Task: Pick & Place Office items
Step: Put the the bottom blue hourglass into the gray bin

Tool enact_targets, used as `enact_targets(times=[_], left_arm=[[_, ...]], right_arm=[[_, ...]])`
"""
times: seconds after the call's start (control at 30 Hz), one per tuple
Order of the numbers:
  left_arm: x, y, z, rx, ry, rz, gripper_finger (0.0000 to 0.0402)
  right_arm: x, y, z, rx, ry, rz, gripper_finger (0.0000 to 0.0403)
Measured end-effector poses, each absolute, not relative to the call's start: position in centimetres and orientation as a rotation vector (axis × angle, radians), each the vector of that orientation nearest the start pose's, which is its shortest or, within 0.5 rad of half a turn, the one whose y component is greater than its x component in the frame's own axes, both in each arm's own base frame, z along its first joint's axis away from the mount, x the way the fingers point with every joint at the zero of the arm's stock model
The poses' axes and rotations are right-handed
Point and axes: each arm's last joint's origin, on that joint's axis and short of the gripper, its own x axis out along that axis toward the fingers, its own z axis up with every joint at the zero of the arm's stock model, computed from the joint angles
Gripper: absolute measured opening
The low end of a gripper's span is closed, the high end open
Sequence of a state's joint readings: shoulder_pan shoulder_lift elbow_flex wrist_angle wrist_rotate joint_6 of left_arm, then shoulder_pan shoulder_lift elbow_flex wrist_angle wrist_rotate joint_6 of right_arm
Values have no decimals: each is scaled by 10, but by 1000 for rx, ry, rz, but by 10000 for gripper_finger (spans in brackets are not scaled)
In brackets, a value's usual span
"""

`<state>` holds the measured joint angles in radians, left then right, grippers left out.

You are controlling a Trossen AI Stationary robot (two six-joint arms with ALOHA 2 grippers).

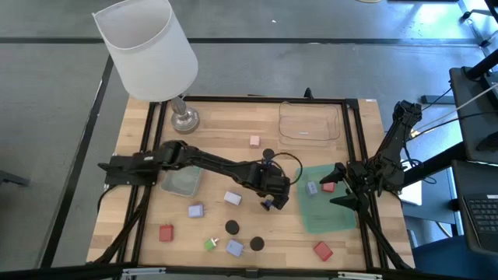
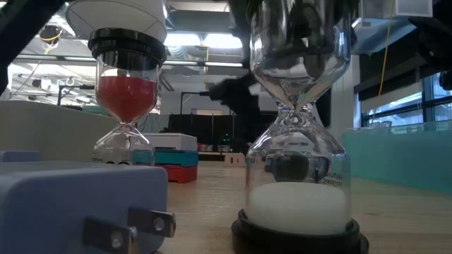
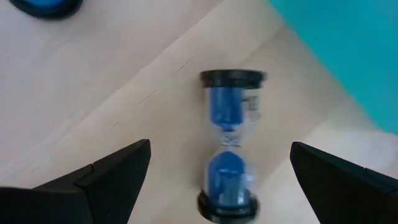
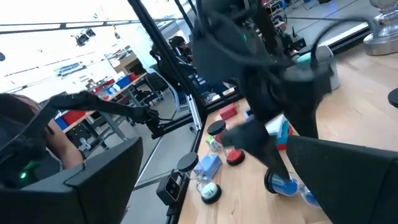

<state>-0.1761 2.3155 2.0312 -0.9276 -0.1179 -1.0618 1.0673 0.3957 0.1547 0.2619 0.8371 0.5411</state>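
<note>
The left gripper (image 1: 270,204) hung over the middle of the wooden table (image 1: 233,132), its two dark fingers (image 3: 106,180) spread wide and holding nothing. Directly beneath it, between those fingers, lay a small blue-sand hourglass with black end caps (image 3: 230,146), on its side on the bare wood. In the left wrist view its long axis ran straight ahead from the gripper, crosswise to the line between the fingertips, so the jaws stood on either flank of the narrow glass waist. A translucent green tray (image 1: 331,210) began just beyond the timer, on the side away from the left arm's base. The right gripper (image 1: 340,184) waited open and empty above that tray, close by but farther from the timer than the left. A straight descent looked enough for the left gripper to close on it.
</note>
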Motion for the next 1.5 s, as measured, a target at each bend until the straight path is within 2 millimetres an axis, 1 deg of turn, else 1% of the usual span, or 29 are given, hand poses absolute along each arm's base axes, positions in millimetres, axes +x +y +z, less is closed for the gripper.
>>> enact_targets(times=[0.17,0.3,0.5,0.63,0.77,0.9,0.97,1.13,1.27,1.37,1.5], left_arm=[[496,-89,181,-742,1162,583,384],[504,-96,173,-721,1181,577,384],[501,-99,170,-686,1193,618,384],[499,-100,169,-608,1170,659,375],[498,-106,170,-547,1169,638,340],[498,-112,170,-531,1145,629,288],[499,-113,170,-536,1141,624,259],[500,-110,161,-561,1156,609,185],[500,-109,156,-618,1176,608,134],[499,-107,157,-641,1182,613,112],[500,-108,158,-599,1188,584,111]], right_arm=[[75,91,207,554,52,228,400],[75,91,207,554,52,228,400],[75,91,207,555,51,228,400],[75,91,207,554,52,228,400],[75,91,207,554,52,228,400],[75,91,207,554,52,228,400],[75,91,207,554,51,228,400],[75,91,207,554,52,228,400],[75,91,207,554,52,228,400],[75,91,207,554,51,228,400],[75,91,207,554,52,228,400]])
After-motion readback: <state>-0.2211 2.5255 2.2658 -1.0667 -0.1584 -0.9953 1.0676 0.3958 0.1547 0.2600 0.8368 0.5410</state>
